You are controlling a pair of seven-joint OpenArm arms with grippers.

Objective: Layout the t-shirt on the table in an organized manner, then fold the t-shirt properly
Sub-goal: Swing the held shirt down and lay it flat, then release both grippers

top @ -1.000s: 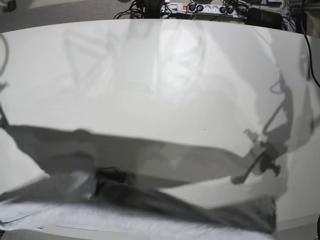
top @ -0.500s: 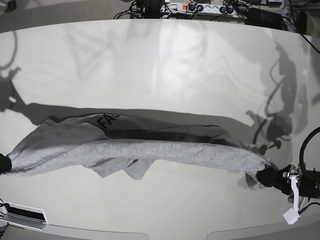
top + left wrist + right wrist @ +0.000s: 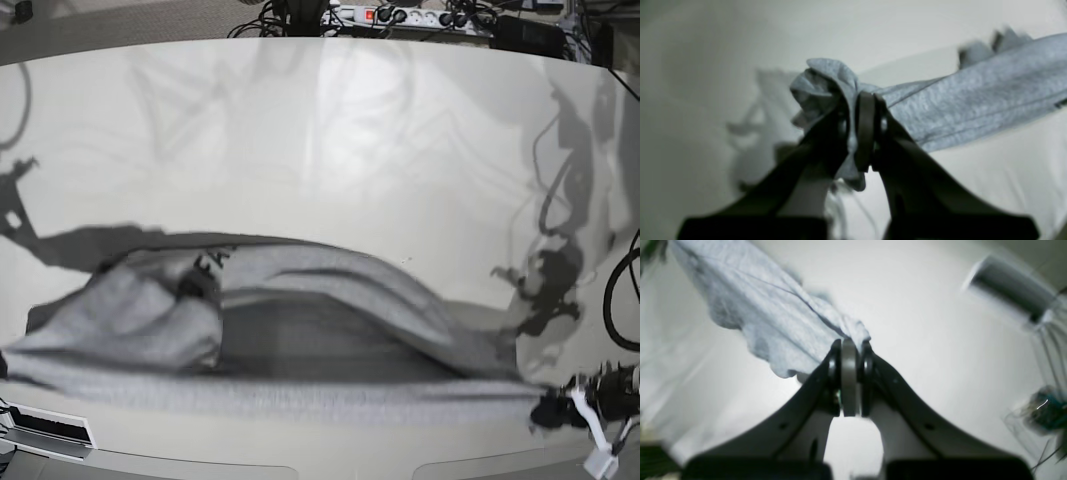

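A: How does the t-shirt look to you?

B: You have a heather-grey band stretched across the lower part of the base frame, sagging between its ends. It is bunched at lower left, where a few black letters show. The motion blur is too heavy to tell you which side faces up.

A: And the pincers?

B: Your left pincer is clenched on a wad of fabric. Your right pincer is clamped on a thin edge of it. In the base view the left one sits at lower right; the right one is cut off at the lower left edge.

A: Room to move?

B: The glossy white counter lies bare across the whole upper half. A power strip and cables sit beyond its far curved edge.
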